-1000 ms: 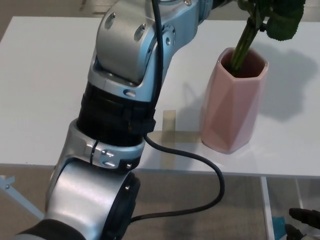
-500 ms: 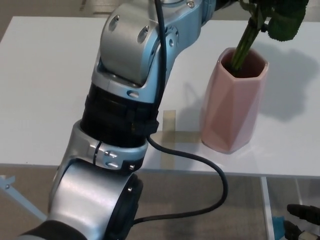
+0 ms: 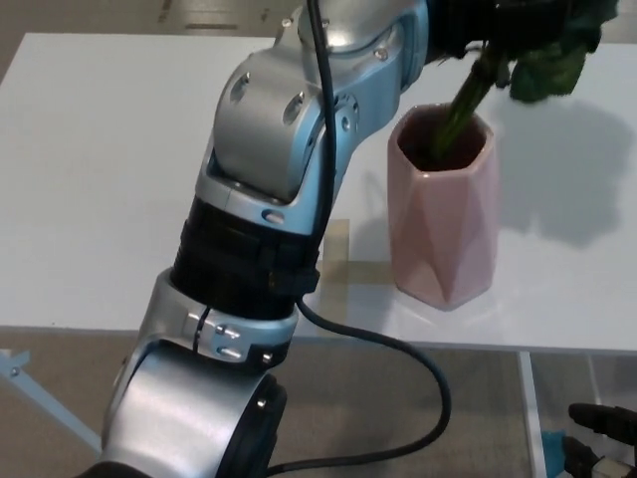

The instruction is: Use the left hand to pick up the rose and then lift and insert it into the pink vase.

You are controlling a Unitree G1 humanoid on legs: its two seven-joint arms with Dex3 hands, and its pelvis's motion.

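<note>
I note the rose stem now leans deeper into the pink vase, which looks tilted left; I cannot tell the left hand's fingers' state.

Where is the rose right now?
In the head view, the rose is at upper right, its stem leaning into the mouth of the pink vase on the white table.

My work surface is a white counter that fills most of the frame, its front edge running across the lower part of the picture. Standing directly on it, right of centre, is the pink vase, faceted, tilted left, near the front edge. Just left of the vase's foot, a pale yellowish strip lies flat on the counter. The vase's soft shadow falls across the white top toward the right.
</note>
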